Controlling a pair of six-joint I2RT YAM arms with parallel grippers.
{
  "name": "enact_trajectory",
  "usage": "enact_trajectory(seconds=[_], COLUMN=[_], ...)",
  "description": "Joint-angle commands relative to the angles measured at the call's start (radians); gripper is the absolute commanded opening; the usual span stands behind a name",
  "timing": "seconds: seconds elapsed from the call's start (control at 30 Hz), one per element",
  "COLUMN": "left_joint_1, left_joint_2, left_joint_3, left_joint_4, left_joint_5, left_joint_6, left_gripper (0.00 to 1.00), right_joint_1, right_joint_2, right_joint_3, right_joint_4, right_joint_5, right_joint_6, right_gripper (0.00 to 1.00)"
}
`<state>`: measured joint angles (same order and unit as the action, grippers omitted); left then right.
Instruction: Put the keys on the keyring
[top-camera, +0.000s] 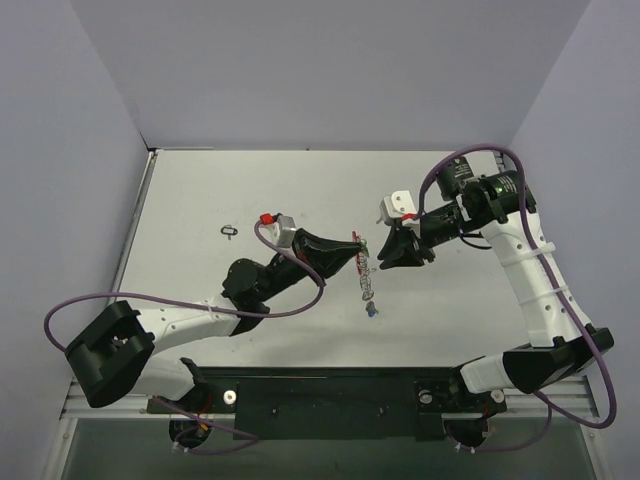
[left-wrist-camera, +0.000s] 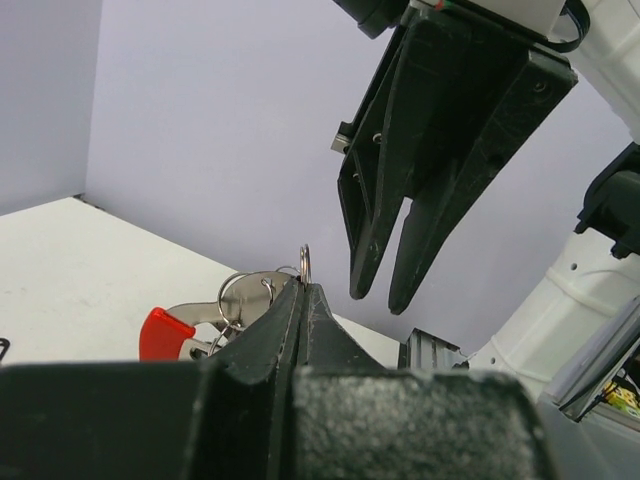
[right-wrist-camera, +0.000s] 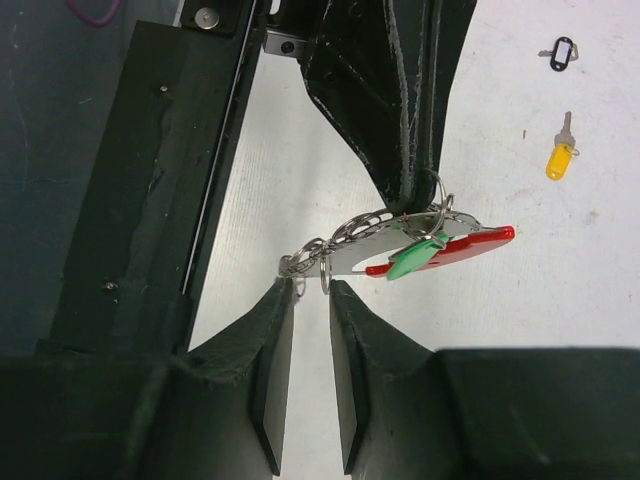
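Green-capped key (right-wrist-camera: 412, 260) is on the keyring (right-wrist-camera: 350, 232), as far as I can judge: its head hangs tight against the curved red piece (right-wrist-camera: 480, 240), off the same ring that the left gripper (right-wrist-camera: 415, 185) pinches. That gripper is clamped hard on the keyring, jaws pressed together with only the wire loop between them, holding it up off the table (right-wrist-camera: 560, 300) near the middle of the workspace. From the top camera the silver coil trails away from the grip, and a blue bit (top-camera: 372, 311) sits at its far end. I take that for the blue key, though I cannot tell whether it is threaded or only lying by the chain

My right gripper (right-wrist-camera: 312, 300) holds nothing: its fingers stand a little apart, with the coil's end loop just above the gap and touching neither pad that I can see

Left to do: the yellow key (right-wrist-camera: 559, 160) lies on the table, well apart from the ring. A small black tag (right-wrist-camera: 560, 52) lies beyond it, too small to say whether it is a key. I reckon about half done, with at least one key to fetch
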<state>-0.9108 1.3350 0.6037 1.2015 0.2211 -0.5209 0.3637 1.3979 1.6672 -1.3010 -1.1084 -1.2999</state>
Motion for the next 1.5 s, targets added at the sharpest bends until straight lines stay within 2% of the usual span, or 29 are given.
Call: enact_trajectory(seconds=[0.0, 0.27, 0.6, 0.97, 1.07, 1.23, 1.4, 1.47], left_joint_1=[0.009, 0.009, 0.009, 0.009, 0.009, 0.010, 0.027, 0.038], left_joint_2=[-0.013, 0.012, 0.033, 0.041, 0.041, 0.036, -0.051, -0.109], left_joint_3=[0.037, 0.061, 0.074, 0.076, 0.073, 0.061, 0.015, -0.008], left_joint_4=[0.075, 0.092, 0.116, 0.129, 0.127, 0.115, -0.004, -0.104], left_joint_5=[0.052, 0.132, 0.159, 0.159, 0.158, 0.158, 0.156, 0.162], left_joint_6=[-0.008, -0.027, -0.045, -0.050, -0.050, -0.050, -0.021, 0.017], left_gripper=[0.00, 0.00, 0.00, 0.00, 0.00, 0.00, 0.36, 0.43], right_joint_1=[-0.009, -0.008, 0.003, 0.029, 0.032, 0.030, 0.037, 0.044], right_joint_2=[0.001, 0.061, 0.067, 0.072, 0.070, 0.055, 0.044, 0.047], right_joint_3=[0.057, 0.124, 0.091, 0.060, 0.063, 0.078, 0.086, 0.091], right_joint_4=[-0.066, -0.064, -0.035, -0.009, -0.007, 0.002, 0.003, -0.017], right_joint_5=[-0.067, -0.082, -0.090, -0.082, -0.082, -0.019, 0.060, 0.106], right_joint_6=[0.040, 0.074, 0.111, 0.133, 0.137, 0.195, 0.266, 0.284], right_gripper=[0.18, 0.18, 0.18, 0.10, 0.00, 0.00, 0.00, 0.00])
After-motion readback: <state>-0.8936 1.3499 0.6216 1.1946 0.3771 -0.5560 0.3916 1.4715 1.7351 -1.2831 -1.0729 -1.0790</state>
